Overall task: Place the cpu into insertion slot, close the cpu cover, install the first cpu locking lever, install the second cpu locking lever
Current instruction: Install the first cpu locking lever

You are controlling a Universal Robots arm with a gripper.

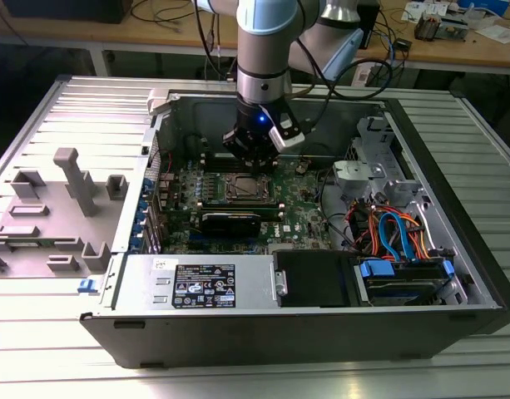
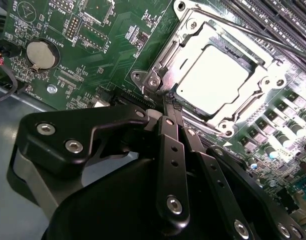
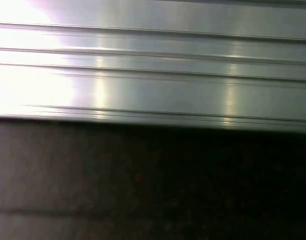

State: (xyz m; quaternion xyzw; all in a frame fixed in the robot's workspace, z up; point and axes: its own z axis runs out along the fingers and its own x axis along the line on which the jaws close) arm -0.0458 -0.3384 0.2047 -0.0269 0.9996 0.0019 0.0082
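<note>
Silver metal shines in the middle of the green board (image 2: 93,30). That is the cpu (image 2: 212,82), and it already sits flat inside the slot (image 1: 244,188). The cover (image 2: 190,35) lies down around it like a frame, so the chip shows through its square window.

In the second wrist view the gripper (image 2: 167,100) has its two thin fingers (image 2: 171,117) squeezed close together, with nothing between them. Their tips touch the corner of the cover, right beside the cpu. A thin wire lever (image 2: 252,32) runs along the far side of the cover.

In the exterior view the gripper (image 1: 256,154) hangs low inside the open case (image 1: 454,191), just above the slot.

I think the chip and cover steps are done, and the work is now on a lever. I cannot tell if either lever is hooked yet. The next move calls for a small, careful push, so the tips stay on the thin wire and do not slip onto the cpu.

The first wrist view has ribbed grey metal (image 3: 153,75) above a dark area.
</note>
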